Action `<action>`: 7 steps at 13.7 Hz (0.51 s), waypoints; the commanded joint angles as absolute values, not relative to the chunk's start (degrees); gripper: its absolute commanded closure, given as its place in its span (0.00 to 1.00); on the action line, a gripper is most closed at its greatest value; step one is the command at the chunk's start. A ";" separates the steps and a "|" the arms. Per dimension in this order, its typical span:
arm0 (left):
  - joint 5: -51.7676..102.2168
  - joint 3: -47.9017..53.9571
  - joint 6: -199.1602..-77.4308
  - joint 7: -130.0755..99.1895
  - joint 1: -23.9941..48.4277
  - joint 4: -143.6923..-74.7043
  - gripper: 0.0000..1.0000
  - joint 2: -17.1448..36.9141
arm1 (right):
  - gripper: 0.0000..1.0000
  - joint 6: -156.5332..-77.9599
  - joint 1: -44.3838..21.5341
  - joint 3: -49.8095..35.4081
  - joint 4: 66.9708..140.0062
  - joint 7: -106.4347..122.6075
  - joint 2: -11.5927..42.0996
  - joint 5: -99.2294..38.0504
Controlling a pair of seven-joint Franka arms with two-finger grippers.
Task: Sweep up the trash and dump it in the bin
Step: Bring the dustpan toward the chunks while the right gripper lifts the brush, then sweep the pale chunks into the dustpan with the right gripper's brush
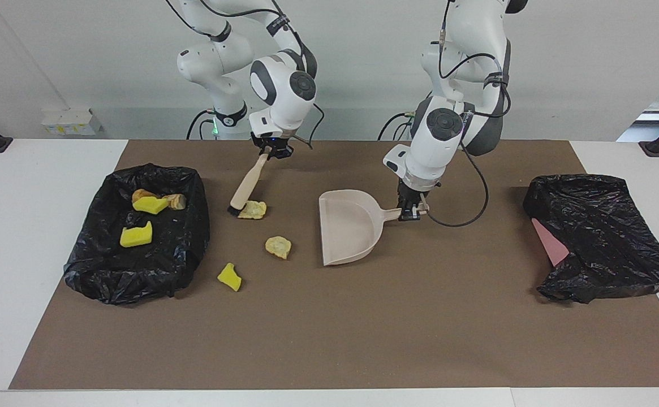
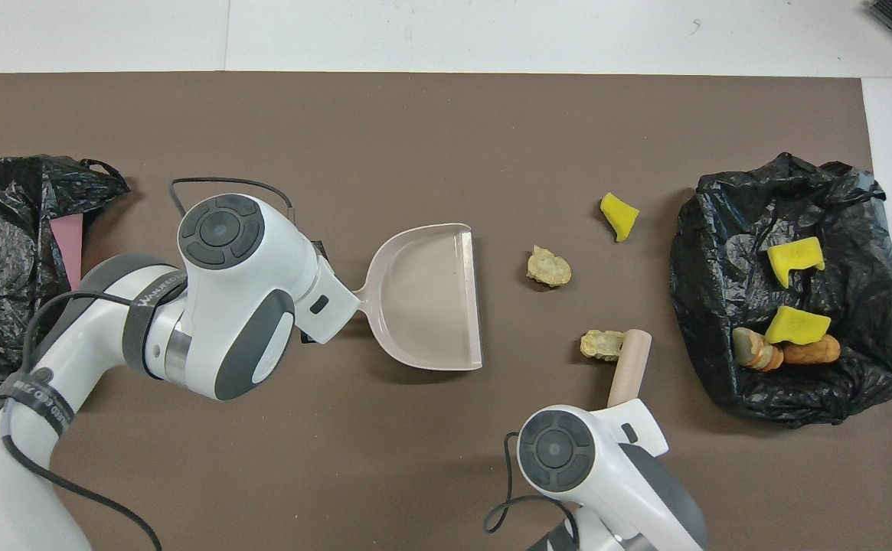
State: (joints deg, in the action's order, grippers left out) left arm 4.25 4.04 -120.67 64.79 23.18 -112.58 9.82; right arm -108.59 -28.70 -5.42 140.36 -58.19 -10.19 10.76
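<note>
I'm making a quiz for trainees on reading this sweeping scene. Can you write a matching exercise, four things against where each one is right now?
Things:
1. dustpan
2. brush
3. yellow foam bit on the mat
4. pink sheet

Places:
A. tucked under the black bag at the left arm's end
B. held by the right gripper, bristles at a tan lump
C. held by its handle in the left gripper
D. loose beside the black bin bag

Pairs: 1-C, 2-B, 3-D, 4-A

The left arm [image 2: 78, 360] bears lettering on its dark bands, too small to read.
</note>
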 commanded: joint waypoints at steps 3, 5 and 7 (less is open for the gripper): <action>4.48 3.08 -120.15 60.83 24.08 -117.59 1.00 6.59 | 1.00 -120.92 -22.16 -5.98 139.67 -45.82 -7.31 10.28; 3.09 3.08 -120.24 55.48 25.66 -118.48 1.00 6.68 | 1.00 -121.64 -20.49 -5.98 135.55 -40.98 -2.92 9.06; 2.46 3.16 -120.24 51.52 26.36 -118.74 1.00 6.68 | 1.00 -123.65 -19.43 -5.98 133.25 -37.98 -0.54 8.44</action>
State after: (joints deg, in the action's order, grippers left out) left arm 3.54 4.02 -120.40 55.60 24.55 -116.71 8.84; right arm -122.07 -20.97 -5.41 136.97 -42.29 -4.87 10.12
